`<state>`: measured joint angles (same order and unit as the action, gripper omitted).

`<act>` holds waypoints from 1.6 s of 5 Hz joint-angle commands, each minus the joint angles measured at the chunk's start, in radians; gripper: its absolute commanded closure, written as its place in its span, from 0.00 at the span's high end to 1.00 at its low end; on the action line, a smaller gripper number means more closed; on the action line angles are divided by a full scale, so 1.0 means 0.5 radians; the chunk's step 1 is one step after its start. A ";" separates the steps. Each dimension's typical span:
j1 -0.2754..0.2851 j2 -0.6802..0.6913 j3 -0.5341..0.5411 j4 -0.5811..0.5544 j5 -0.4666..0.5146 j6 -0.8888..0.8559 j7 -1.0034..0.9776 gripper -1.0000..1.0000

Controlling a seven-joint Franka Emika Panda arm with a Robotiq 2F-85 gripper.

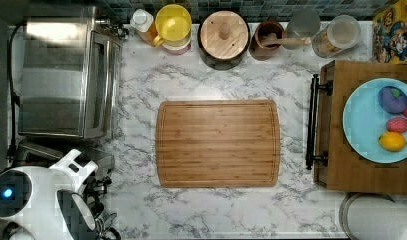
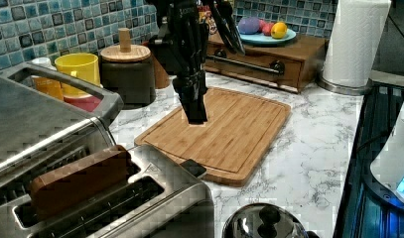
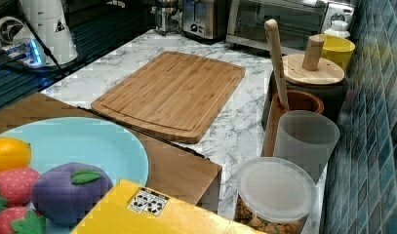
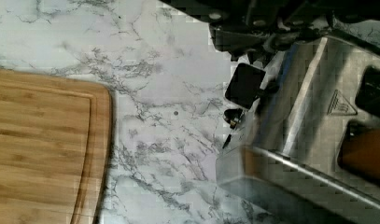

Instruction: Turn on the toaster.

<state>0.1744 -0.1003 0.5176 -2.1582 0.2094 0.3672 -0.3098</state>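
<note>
Counter [image 1: 216,210]: white marble with grey veins, seen from straight above.
Cutting board [image 1: 218,143]: bamboo, bare, at the middle of the counter.
Toaster oven [image 1: 66,72]: large, steel, at the top view's left.
Toaster [image 1: 41,152]: a steel edge shows just below the toaster oven, partly covered by the arm.
Robot arm [image 1: 46,197]: white with a blue light, in the top view's lower left corner.
Back row: a yellow mug [image 1: 173,24], a dark canister with a wooden lid [image 1: 224,36], a brown pot holding a wooden spoon [image 1: 269,39], a lidded jar [image 1: 337,35].
Wooden box with a drawer: at the top view's right, carrying a light blue plate [image 1: 363,122] of toy fruit.
Paper towel roll [image 1: 378,217]: lower right corner.
</note>
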 commanded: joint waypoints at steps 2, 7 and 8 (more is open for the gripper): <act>0.048 0.109 0.040 -0.058 -0.030 0.201 0.120 0.00; 0.049 0.266 0.002 -0.083 -0.032 0.359 0.072 0.00; 0.044 0.320 0.007 -0.122 -0.047 0.401 0.054 0.00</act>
<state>0.1917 0.0679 0.5200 -2.2070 0.2072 0.5566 -0.3037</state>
